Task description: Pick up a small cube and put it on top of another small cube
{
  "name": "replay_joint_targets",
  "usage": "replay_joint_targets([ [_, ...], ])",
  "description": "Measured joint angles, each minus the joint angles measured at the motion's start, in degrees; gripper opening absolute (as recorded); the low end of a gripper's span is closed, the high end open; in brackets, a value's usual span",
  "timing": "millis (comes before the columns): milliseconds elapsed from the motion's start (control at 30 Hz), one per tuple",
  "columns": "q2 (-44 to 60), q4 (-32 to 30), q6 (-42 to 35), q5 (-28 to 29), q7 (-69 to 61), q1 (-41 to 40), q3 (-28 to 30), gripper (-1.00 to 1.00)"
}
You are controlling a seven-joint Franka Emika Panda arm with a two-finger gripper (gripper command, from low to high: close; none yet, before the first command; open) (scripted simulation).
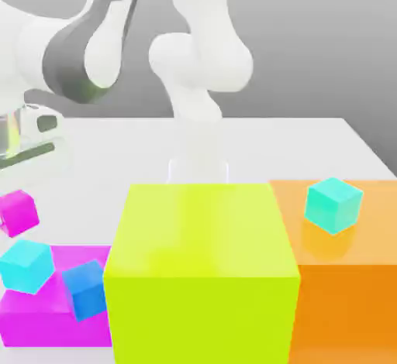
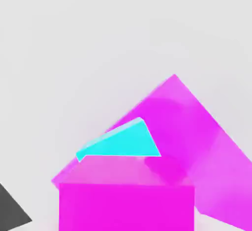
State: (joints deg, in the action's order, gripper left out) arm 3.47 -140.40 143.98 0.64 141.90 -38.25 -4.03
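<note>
Magenta and glossy, the small cube (image 1: 18,212) hangs in the air at about nine o'clock in the exterior view, clear of the white worktop (image 1: 310,149) and above the cluster of blocks at seven o'clock. The tool sits at the exterior view's left edge, above the cube, and its fingers are drawn in only partway; from the hand view, where the small cube (image 2: 126,208) sits right up close under the camera, it appears clamped on that cube. The cube is plain, with sharp edges, and shows a lighter top face over a saturated front face.

Beneath it, the large flat magenta block (image 1: 46,316) lies on the worktop, carrying a cyan cube (image 1: 27,266) tilted on one corner and a blue cube (image 1: 85,289) just beside it, also tilted. At six o'clock stands a big yellow-green block (image 1: 201,277). Touching it on the exterior view's right is an orange block (image 1: 349,293), with a second cyan cube (image 1: 333,204) resting on top.
</note>
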Motion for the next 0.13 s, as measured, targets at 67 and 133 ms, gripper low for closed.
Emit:
replay_joint_targets([
  [67, 1.15, -0.28, 1.43, 0.06, 0.02, -0.03, 0.03, 1.0],
  [133, 1.15, -0.28, 1.43, 0.06, 0.02, -0.03, 0.03, 1.0],
])
